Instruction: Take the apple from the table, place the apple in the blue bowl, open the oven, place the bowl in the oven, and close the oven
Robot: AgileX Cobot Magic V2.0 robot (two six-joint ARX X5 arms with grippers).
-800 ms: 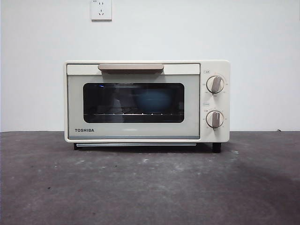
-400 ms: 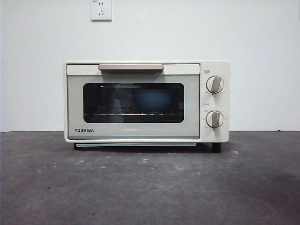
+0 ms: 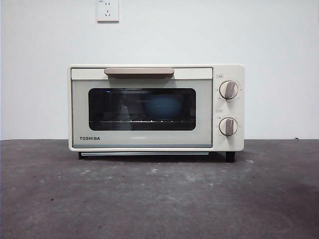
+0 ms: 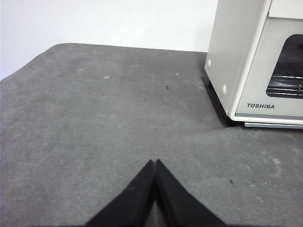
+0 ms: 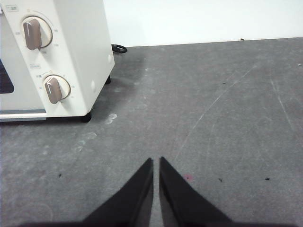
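Rough grey table (image 3: 159, 199); boxy cream oven (image 3: 156, 107) shut, blue bowl (image 3: 162, 107) inside.

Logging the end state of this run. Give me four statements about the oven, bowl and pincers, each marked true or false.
1. The oven door is shut. True.
2. The blue bowl stands on the table. False: it sits inside the oven, behind the glass.
3. The left pincer grips the door handle. False: it is shut on nothing, over bare table beside the oven.
4. The right pincer holds nothing. True.
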